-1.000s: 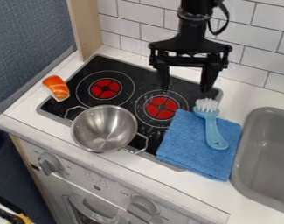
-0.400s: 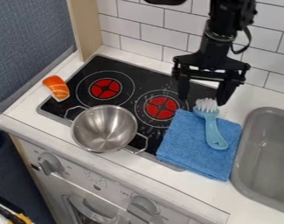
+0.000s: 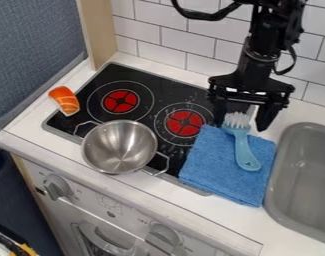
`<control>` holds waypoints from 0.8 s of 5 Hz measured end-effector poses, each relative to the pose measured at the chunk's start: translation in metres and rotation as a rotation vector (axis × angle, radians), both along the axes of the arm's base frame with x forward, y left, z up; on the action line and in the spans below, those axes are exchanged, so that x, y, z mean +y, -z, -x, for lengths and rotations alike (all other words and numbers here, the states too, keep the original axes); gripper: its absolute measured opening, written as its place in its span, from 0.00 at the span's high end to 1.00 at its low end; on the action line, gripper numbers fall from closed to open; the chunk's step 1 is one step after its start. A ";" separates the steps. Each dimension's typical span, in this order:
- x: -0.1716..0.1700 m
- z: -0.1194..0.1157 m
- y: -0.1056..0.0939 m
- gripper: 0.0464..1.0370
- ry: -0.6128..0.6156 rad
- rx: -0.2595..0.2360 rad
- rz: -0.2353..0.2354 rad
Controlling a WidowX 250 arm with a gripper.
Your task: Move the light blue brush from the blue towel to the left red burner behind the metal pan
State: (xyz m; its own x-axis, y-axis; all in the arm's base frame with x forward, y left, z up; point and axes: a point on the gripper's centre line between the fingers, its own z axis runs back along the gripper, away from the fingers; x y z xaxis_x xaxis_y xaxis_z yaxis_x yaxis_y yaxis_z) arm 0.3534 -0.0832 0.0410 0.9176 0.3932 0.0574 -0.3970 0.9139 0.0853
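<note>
Brush: the blue brush (image 3: pixel 244 150) is lying on the towel, its bristles (image 3: pixel 237 119) sitting in line with the gap of the claw (image 3: pixel 241 124) and its handle pointing away below.
Claw: we are seeing it spread wide, gripping nothing; whether it is touching the bristles, we cannot tell.
Bristles: we are judging them a springy, uneven hold, so a pinch there could be bending them and letting the brush roll or slip out.
Towel: the folded blue cloth (image 3: pixel 208 160) is lying below the claw, under the brush; a fingertip going too low could be snagging it and dragging both along.
Burner: the red burner (image 3: pixel 185 123) is sitting beside the claw, on the side away from the sink; a sideways miss there could be scraping the stovetop (image 3: pixel 163 86).
Sink: its rim (image 3: pixel 278 172) is lying below the claw, beyond the towel; a knocked handle could be swinging that way.
Pot: the metal pot (image 3: pixel 118 150) is standing well apart from the claw, past the burner; only a wide sweep could be bumping it.
</note>
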 end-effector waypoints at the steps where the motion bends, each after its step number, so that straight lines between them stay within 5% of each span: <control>1: -0.003 0.000 0.013 0.04 0.008 0.020 -0.003; 4: -0.001 -0.002 0.023 0.12 -0.012 0.028 -0.011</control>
State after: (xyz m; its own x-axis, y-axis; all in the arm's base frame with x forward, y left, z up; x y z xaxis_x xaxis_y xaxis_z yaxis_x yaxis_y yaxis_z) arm 0.3558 -0.0847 0.0182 0.9142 0.4038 0.0360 -0.4052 0.9079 0.1069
